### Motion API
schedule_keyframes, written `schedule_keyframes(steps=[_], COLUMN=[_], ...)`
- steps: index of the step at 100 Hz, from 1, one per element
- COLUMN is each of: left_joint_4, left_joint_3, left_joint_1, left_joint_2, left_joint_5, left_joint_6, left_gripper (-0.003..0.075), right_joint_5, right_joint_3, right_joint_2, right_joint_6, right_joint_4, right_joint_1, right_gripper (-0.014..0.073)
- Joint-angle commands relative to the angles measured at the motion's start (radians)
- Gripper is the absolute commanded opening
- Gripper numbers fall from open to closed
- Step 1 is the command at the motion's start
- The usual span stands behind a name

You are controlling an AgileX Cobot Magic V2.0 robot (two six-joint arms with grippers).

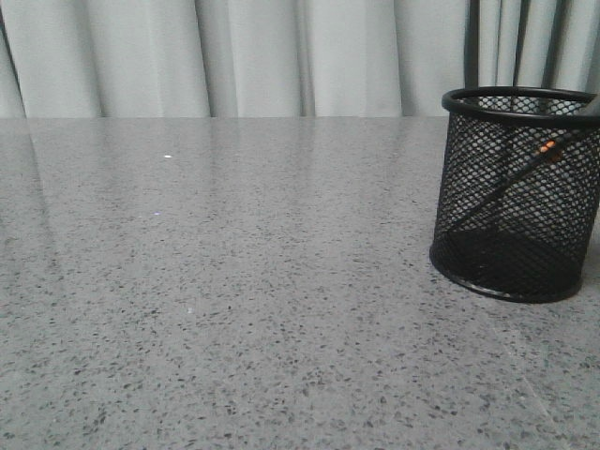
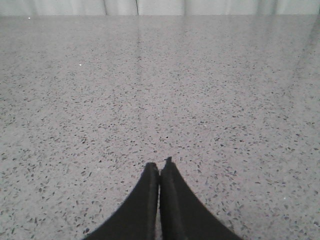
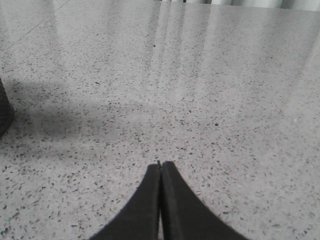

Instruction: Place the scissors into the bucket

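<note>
front view: the bucket (image 1: 515,192) stands upright on the speckled grey table (image 1: 234,300), at the right side of the picture, with pale curtains (image 1: 234,56) behind the table's far edge. the scissors (image 1: 525,173) are inside the bucket, seen through the mesh, leaning at a slant with the orange-marked handle end up near the rim on the right and the thin end down toward the base on the left. neither claw shows in this view, so the bucket's place relative to them cannot be told from here.

left wrist view: the left gripper (image 2: 160,167) has its two black fingers pressed together, tips touching, with nothing between them. ahead of the tips lies only bare speckled table, running to the curtain line. bucket and scissors are out of this view.

right wrist view: the right gripper (image 3: 160,166) is likewise pressed together, fingers meeting along their length, pinching nothing. a dark curved sliver of the bucket (image 3: 4,112) shows at the picture's edge, off to one side of the claw and well apart from its tips, with a soft shadow spreading across the table beside it.
</note>
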State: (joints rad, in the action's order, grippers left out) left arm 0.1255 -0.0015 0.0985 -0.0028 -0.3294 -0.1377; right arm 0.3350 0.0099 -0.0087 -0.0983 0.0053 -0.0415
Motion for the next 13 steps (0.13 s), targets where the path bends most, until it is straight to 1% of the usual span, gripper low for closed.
schedule_keyframes(steps=[1,13], left_joint_4=[0.006,0.006], left_joint_3=[0.027,0.027], left_joint_1=[0.002,0.002], left_joint_2=[-0.025,-0.025], left_joint_5=[0.072,0.072], left_joint_6=[0.012,0.012], left_gripper=[-0.0021,-0.0021], right_joint_5=[-0.028,-0.028], right_joint_3=[0.017,0.017], right_joint_2=[-0.024,-0.024], right_joint_6=[-0.014,-0.014], right_joint_4=[0.003,0.003], right_joint_1=[-0.006,-0.006], right_gripper=[-0.0055,-0.0055])
